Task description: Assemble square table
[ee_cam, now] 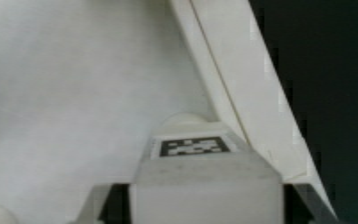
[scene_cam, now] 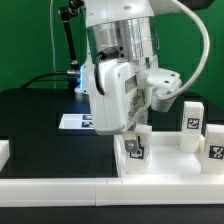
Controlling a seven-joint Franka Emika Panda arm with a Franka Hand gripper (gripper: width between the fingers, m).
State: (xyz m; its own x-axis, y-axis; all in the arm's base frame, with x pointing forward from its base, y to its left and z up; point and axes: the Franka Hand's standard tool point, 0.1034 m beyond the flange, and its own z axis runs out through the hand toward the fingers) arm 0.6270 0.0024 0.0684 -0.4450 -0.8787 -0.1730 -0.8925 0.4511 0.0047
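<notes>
The white square table top (scene_cam: 168, 140) lies at the exterior view's right, and its rim shows in the wrist view (ee_cam: 247, 90). Two white tagged legs (scene_cam: 193, 116) (scene_cam: 214, 150) stand upright on it. My gripper (scene_cam: 133, 138) is lowered over the top's near corner. It is shut on a third white leg (scene_cam: 136, 150), held upright with its foot on or just above the top. In the wrist view this leg (ee_cam: 197, 165), with a tag on it, fills the gap between my dark fingers (ee_cam: 119, 203), next to the rim. My gripper (ee_cam: 202, 200) hides the leg's upper end.
The long white bar fence (scene_cam: 60, 186) runs along the front, with an end block (scene_cam: 4, 151) at the exterior view's left. The marker board (scene_cam: 74, 122) lies on the black table behind my arm. A black stand (scene_cam: 66, 40) rises at the back.
</notes>
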